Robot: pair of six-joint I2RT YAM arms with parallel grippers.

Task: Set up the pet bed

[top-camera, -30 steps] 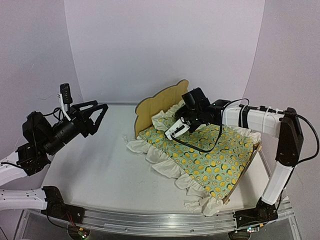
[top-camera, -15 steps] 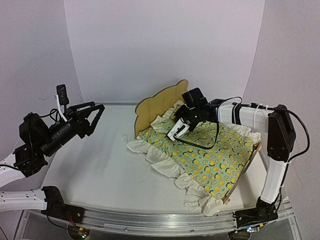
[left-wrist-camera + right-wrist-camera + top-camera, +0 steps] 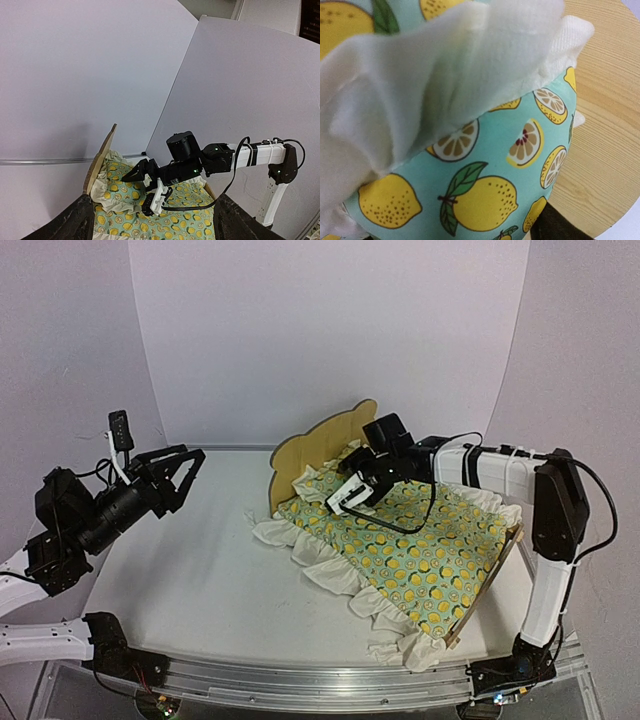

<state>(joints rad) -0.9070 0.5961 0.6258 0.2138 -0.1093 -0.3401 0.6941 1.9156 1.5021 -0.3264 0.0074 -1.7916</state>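
White bench point(image 3: 200, 570); centre frame, right gripper point(image 3: 352, 472) seemingly settles pillow point(image 3: 322, 486) against the pet bed point(image 3: 300, 452) headboard, grip unclear; next: release, withdraw; left gripper point(image 3: 180, 472) spread

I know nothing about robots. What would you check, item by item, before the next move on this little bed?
1. Quilt spread over the pet bed: ok.
2. Pillow up against the headboard: ok.
3. Right gripper holding the pillow: cannot tell; fabric fills its camera.
4. Left gripper open, empty, away from the bed: ok.
5. Black cable clear of the quilt: cannot tell; it loops low over it.
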